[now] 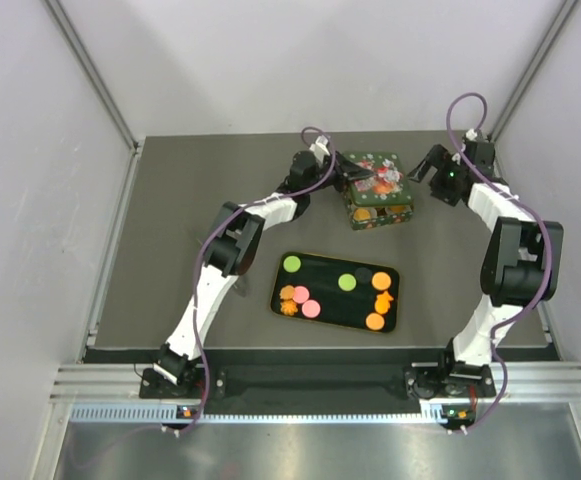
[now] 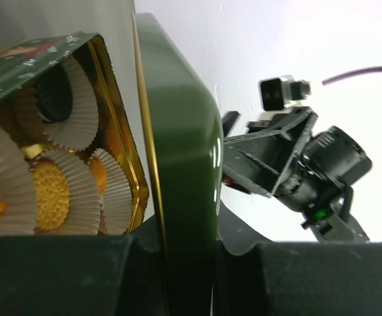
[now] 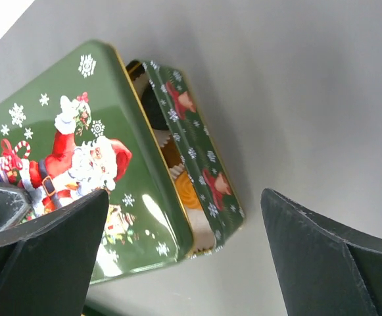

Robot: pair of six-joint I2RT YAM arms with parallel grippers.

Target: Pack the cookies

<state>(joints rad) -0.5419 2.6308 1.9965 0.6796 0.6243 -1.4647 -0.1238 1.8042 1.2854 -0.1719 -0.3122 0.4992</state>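
Nearest the arms, the cookies lie loose on a gold-rimmed black tray: likely light, stiff, thin discs, best pinched across their edges. Beyond, the left gripper clamps the Santa lid tilted above the open tin; the right gripper gapes empty. No readable writing.

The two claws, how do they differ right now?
The left claw is shut on the green lid's edge; the right claw stands wide open, holding nothing. The left claw touches the lid at the tin; the right claw hangs apart from it. Both are at the far end of the table.
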